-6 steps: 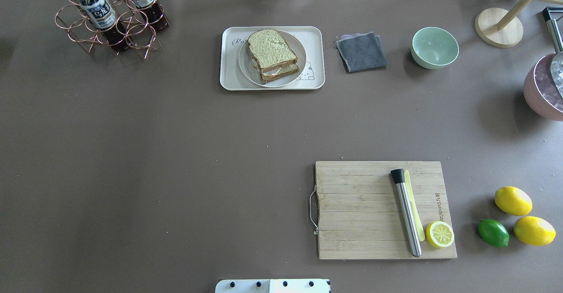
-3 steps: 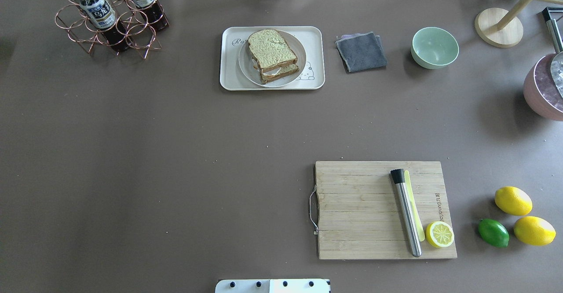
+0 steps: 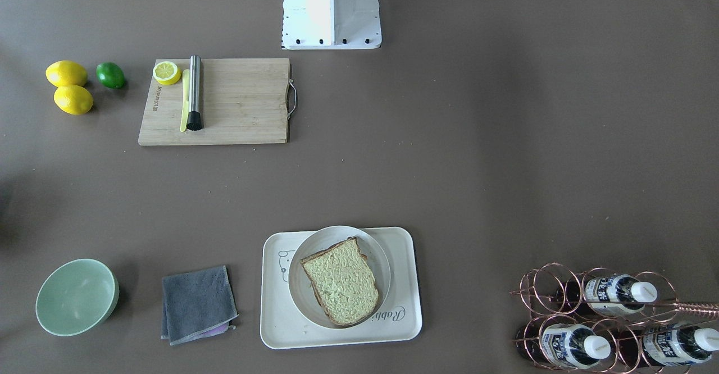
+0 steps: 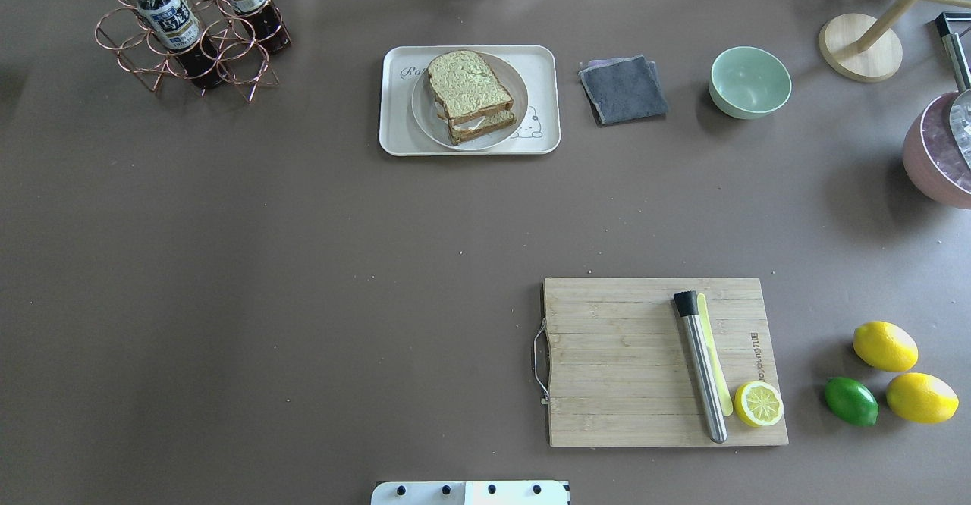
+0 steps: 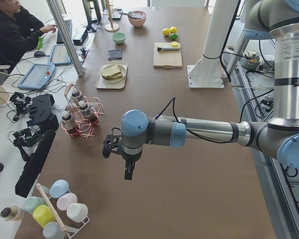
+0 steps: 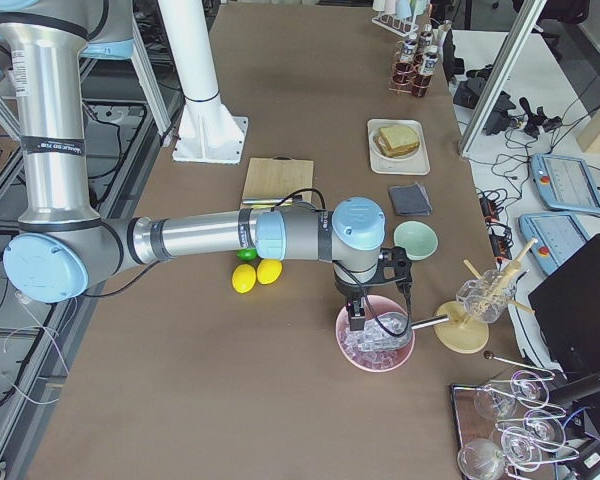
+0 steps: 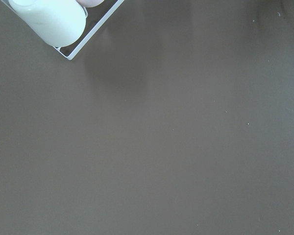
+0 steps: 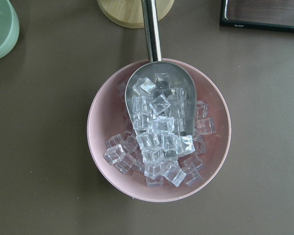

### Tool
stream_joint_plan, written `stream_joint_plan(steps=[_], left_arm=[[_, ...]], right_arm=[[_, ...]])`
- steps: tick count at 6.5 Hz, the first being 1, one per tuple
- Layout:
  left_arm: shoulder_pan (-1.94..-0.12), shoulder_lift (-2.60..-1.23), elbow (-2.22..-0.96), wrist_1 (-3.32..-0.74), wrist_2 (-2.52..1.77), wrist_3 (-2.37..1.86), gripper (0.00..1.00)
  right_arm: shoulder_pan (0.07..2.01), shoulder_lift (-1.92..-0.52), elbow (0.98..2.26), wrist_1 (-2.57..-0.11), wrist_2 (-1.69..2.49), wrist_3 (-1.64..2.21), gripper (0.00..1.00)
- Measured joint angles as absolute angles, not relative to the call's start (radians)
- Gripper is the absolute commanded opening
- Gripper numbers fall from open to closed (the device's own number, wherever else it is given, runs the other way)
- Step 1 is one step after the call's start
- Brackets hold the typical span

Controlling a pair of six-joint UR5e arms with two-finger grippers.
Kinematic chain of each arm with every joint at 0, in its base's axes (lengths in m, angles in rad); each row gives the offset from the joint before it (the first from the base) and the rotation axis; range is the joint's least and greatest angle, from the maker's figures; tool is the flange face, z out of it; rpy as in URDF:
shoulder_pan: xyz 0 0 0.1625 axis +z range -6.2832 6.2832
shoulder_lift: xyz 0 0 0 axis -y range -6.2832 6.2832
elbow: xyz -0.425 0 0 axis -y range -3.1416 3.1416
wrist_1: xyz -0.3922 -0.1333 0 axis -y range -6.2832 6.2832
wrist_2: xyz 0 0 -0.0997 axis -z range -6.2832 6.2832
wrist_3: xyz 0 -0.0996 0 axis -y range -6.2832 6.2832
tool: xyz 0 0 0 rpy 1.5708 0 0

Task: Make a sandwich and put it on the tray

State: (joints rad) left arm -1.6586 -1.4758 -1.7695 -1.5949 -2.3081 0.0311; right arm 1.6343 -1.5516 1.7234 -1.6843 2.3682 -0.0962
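Observation:
The sandwich (image 4: 469,92), two green-beige bread slices with a white egg between them, lies on a round white plate (image 4: 425,124). The plate stands on the cream-white tray (image 4: 394,139) at the table's far middle. All three also show in the front view: sandwich (image 3: 340,281), plate (image 3: 300,302), tray (image 3: 281,329). My left gripper (image 5: 128,172) hangs over bare table far to the left, near the bottle rack. My right gripper (image 6: 358,320) hangs over the pink ice bowl (image 8: 103,122) far to the right. Both show only in side views, so I cannot tell whether they are open or shut.
A wooden cutting board (image 4: 607,361) holds a steel muddler (image 4: 702,372) and half a lemon (image 4: 758,404). Beside it lie two lemons (image 4: 884,346) and a lime (image 4: 851,401). A grey cloth (image 4: 623,89), a green bowl (image 4: 749,82) and a copper bottle rack (image 4: 190,35) stand at the back.

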Motion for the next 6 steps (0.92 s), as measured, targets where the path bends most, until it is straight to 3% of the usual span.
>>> stream_joint_plan(steps=[6], left_arm=[[-1.667, -1.474, -1.826, -1.597, -2.309, 0.028, 0.98]], right_arm=[[1.606, -1.555, 1.735, -1.683, 2.368, -0.051, 1.0]])
